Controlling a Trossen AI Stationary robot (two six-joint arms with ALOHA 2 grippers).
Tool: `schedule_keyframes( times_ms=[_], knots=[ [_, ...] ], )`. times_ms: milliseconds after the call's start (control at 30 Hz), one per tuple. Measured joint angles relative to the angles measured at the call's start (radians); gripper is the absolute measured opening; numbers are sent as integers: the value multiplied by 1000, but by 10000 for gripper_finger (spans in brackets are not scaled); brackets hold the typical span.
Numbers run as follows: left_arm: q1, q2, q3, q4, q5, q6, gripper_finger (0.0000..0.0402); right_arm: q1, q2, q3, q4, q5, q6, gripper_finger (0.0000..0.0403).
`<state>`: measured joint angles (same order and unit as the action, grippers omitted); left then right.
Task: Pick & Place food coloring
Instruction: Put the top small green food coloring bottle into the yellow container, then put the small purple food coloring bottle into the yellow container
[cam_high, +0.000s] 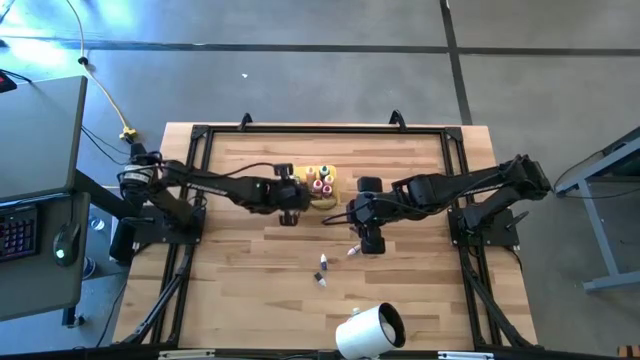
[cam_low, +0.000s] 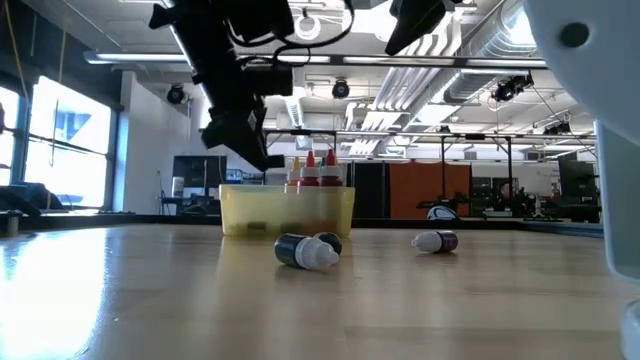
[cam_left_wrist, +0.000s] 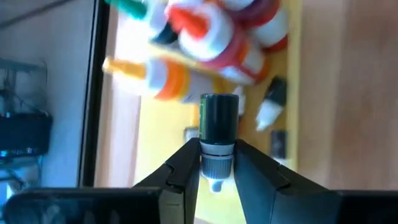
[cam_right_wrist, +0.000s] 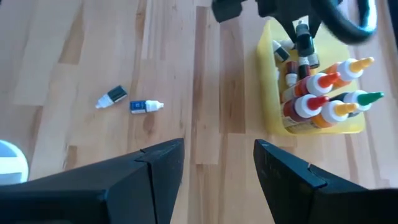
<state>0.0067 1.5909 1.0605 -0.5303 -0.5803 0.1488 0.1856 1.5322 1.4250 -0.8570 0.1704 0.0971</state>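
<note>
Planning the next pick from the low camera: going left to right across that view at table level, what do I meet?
Yellow tray with upright bottles → dark bottle lying on its side → second lying bottle just behind it → third lying bottle → edge of the white cylinder.

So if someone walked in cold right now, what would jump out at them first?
Probably the left gripper pinching a small dark bottle by its cap end right over the yellow tray, which already holds a cluster of upright bottles with red, orange and green tips. Next, the right gripper hanging open above the bare wood, with three loose bottles lying on the table nearer the front edge.
</note>
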Motion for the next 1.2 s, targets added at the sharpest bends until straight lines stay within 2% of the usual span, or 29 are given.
schedule_keyframes(
  times_ms=[233,433,567,700,900,1200],
  knots=[
    [86,8,0,-17,81,-39,146,0,0,0,0,14,0,188],
    [61,2,0,10,220,-86,167,0,-1,-19,0,5,-27,188],
    [17,-24,29,-44,187,-82,168,0,-2,-127,87,-50,-79,188],
    [-18,-64,94,-153,140,-103,168,1,-1,-301,308,-102,-122,188],
    [-72,-135,170,-345,118,-215,168,1,0,-558,613,-136,-156,188],
    [-115,-151,170,-373,112,-319,168,0,0,-881,1152,-223,-209,188]
  ],
)
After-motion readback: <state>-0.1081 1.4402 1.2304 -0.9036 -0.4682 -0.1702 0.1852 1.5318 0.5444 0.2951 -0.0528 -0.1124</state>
